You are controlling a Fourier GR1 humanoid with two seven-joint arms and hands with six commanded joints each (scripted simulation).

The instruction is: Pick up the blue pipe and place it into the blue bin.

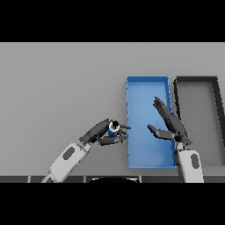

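Head view shows the left hand (102, 134) with its fingers curled round the blue pipe (113, 130), pinching it just beside the left wall of the blue bin (130, 132). Only a small blue piece with a dark and white end shows between the fingers, so the pipe's length and how it is tilted cannot be told, nor whether it is clear of the tabletop (61, 88). I judge the pick done and the carry in hand: the pipe sits at the bin's edge, not yet over its floor. The next move calls for bringing it over the wall, then letting the fingers open above the bin's floor. Over the bin the right hand (169, 125) hovers, its fingers straight and spread, holding nothing. A dark bin (218, 94) stands just right of the blue one.
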